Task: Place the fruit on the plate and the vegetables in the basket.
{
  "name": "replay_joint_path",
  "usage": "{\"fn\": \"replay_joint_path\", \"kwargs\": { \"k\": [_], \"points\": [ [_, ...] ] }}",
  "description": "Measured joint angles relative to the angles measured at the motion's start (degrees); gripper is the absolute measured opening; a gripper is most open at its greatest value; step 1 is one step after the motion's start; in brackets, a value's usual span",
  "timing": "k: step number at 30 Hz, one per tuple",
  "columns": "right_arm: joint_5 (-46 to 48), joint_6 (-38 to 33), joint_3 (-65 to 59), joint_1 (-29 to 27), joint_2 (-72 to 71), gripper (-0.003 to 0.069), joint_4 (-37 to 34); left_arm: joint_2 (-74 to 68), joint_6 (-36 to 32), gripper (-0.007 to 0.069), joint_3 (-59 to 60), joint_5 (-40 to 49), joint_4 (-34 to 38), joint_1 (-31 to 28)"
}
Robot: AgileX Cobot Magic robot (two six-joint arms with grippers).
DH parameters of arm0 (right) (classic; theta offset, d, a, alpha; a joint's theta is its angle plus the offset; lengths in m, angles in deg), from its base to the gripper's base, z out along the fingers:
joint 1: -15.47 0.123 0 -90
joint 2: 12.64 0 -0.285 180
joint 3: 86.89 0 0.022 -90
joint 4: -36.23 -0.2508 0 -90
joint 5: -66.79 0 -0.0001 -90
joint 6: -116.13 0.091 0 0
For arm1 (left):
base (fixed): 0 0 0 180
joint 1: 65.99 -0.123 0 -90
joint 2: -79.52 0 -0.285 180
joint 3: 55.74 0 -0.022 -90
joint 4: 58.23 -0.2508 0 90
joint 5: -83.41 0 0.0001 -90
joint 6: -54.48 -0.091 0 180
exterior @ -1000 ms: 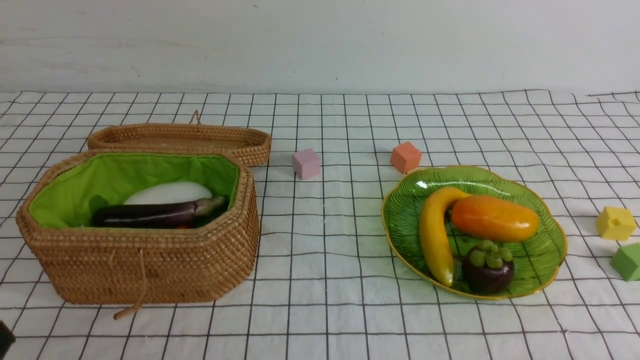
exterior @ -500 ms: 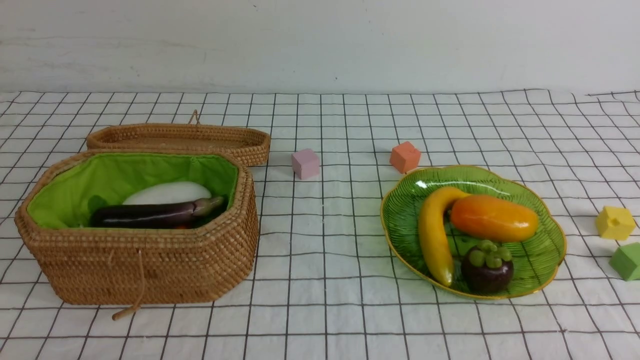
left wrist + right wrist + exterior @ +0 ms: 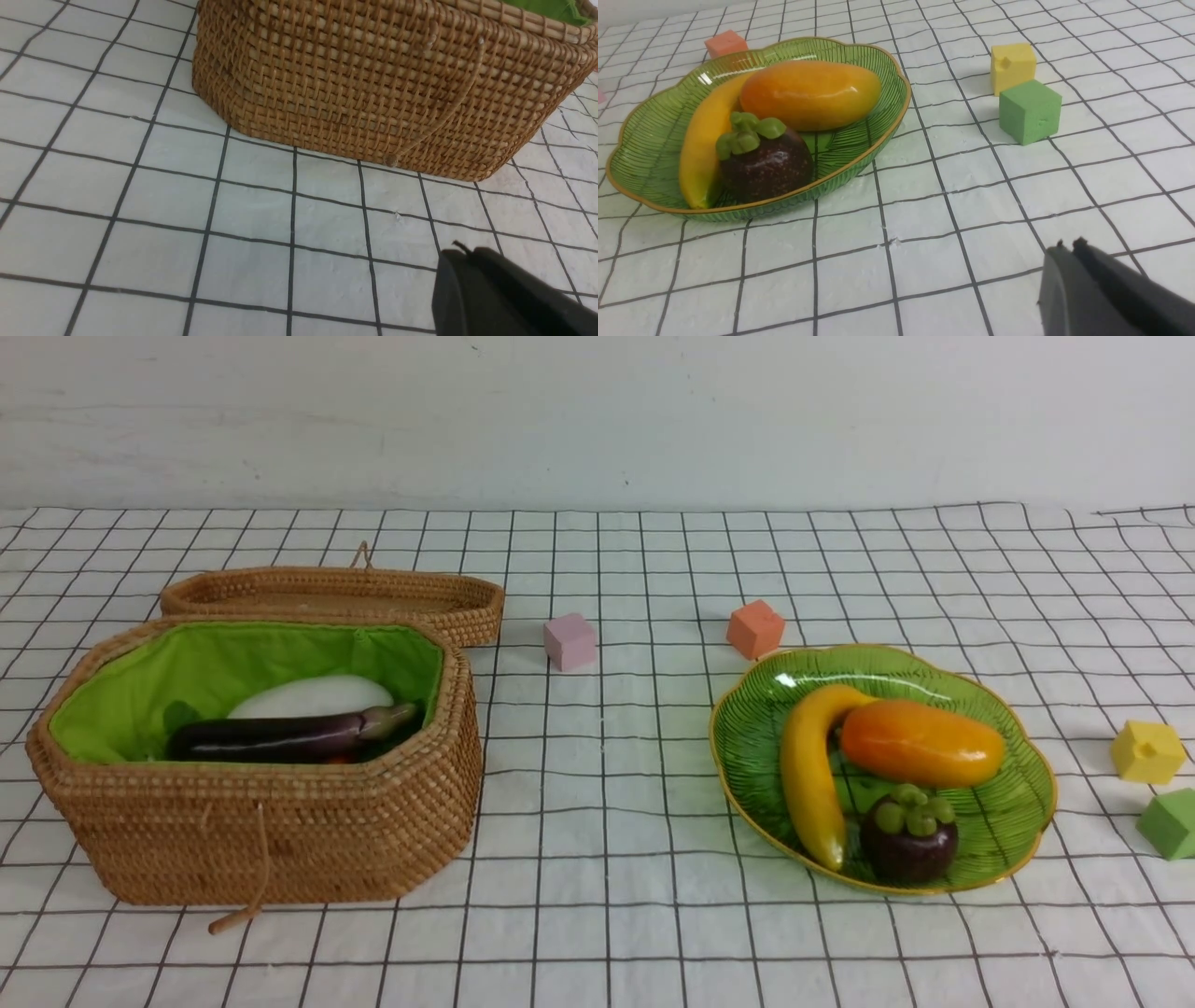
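Our left claw (image 3: 462,254) hangs closed before the woven tan basket (image 3: 373,84); our right claw (image 3: 1069,249), seemingly closed, hangs low beside the fruit-filled green leaf-patterned plate (image 3: 878,135).

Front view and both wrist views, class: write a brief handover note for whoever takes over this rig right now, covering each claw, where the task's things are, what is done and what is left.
Left claw: shut, empty, low beside the basket.
Right claw: shut, empty, near the plate.
Plate holds the banana, mango and mangosteen.
Basket shows the eggplant and white radish, with a sliver of red-orange beneath; the gourd cannot be seen.
Done: no fruit or vegetable remains on the cloth.
Left: only confirm the hidden basket contents.
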Motion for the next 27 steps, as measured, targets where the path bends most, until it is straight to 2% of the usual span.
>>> {"fn": "replay_joint_path", "kwargs": {
  "k": [27],
  "points": [
    [0.0, 0.0, 0.0, 0.0, 0.0, 0.0059, 0.0, 0.0, 0.0, 0.0000, 0.0, 0.0, 0.0, 0.0]
  ]
}}
